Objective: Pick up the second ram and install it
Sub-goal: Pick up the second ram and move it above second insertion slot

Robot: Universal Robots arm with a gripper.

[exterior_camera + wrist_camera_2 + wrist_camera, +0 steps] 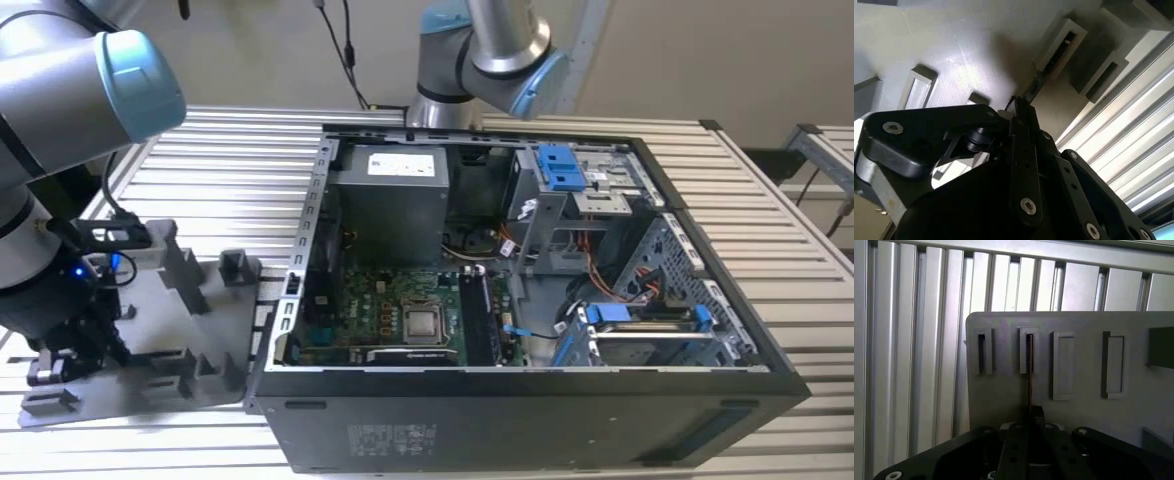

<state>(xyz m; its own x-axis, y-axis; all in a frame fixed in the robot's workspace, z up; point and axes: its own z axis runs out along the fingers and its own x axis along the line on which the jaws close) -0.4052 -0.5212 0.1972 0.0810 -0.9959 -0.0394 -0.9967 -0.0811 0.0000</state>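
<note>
Over at the exterior view's left, the arm (54,110) reaches down onto the grey tray (147,385). In the first wrist view, we see the gripper (1030,412) with its fingers pinched together on the second ram (1029,380) (edge-on, so just a thin dark strip), whose far end sits in a slotted post (1029,352) of the tray. To the exterior view's right, well apart, lies the open computer case (534,425), its motherboard (400,310) exposed.

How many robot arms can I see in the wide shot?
2. One arm stands at the exterior view's left, reaching down over the grey holder tray; the other arm rises behind the open computer case. More could be outside the frame.
</note>
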